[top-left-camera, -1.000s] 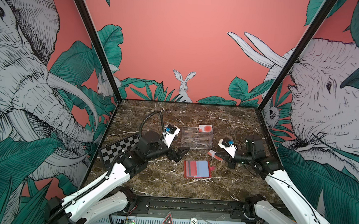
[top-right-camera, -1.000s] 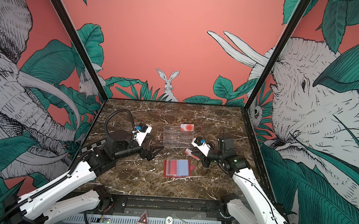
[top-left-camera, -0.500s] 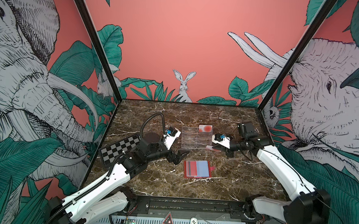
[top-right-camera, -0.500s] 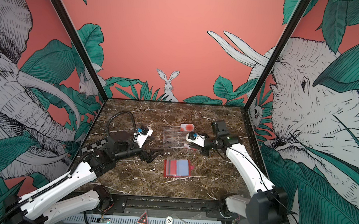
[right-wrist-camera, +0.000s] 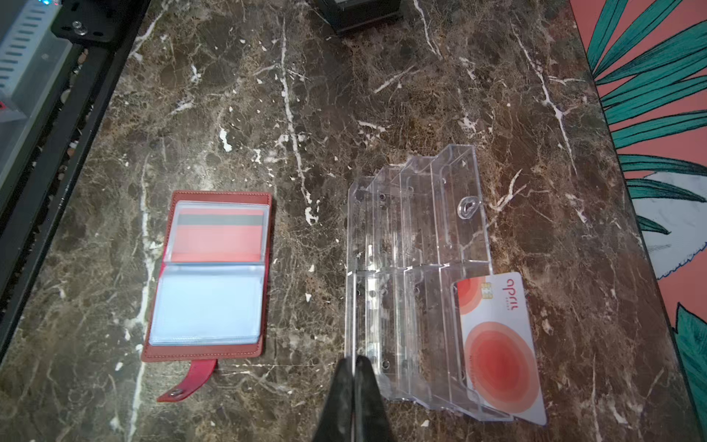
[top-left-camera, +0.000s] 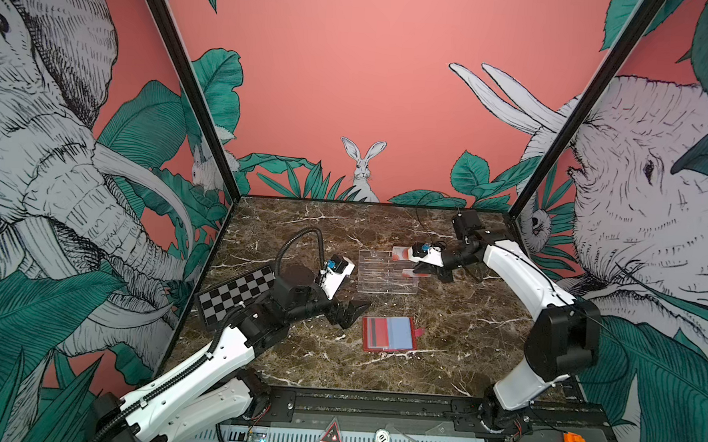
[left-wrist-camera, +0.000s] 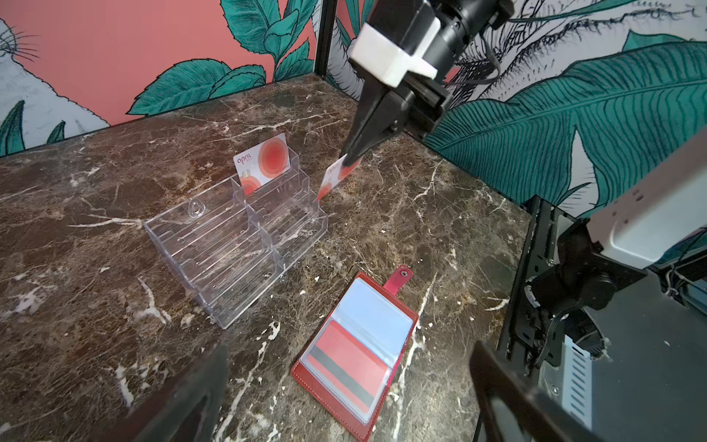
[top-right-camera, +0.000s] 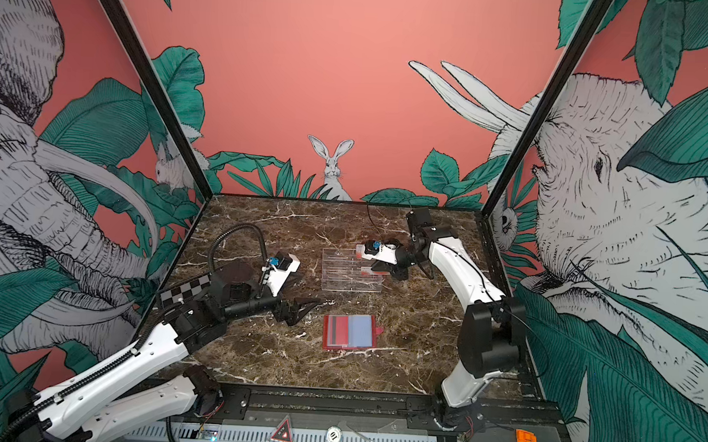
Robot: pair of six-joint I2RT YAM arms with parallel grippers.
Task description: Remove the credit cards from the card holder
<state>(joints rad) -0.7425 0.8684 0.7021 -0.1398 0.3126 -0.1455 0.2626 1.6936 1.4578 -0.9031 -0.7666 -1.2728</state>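
Open holder lying flat on the marble bench, near its front middle, snap tab turned toward the right arm's side. Its clear sleeves face up: a red card with a grey stripe fills one, a blue card the other, side by side. Behind the holder, and apart from it, stands a clear tiered stand; a white card with a red-orange circle sits upright in its rear tier, at the end nearer the right arm. The right tool is closed, its fingertips pinching a second white and red-orange card, the held card, by one edge; this card hangs tilted just beside that same end of the stand, and contact with the stand cannot be told. The left tool hovers over bare bench just left of the holder, jaws spread wide and holding nothing. A chequered board lies at the left edge of the bench, partly under the left arm.
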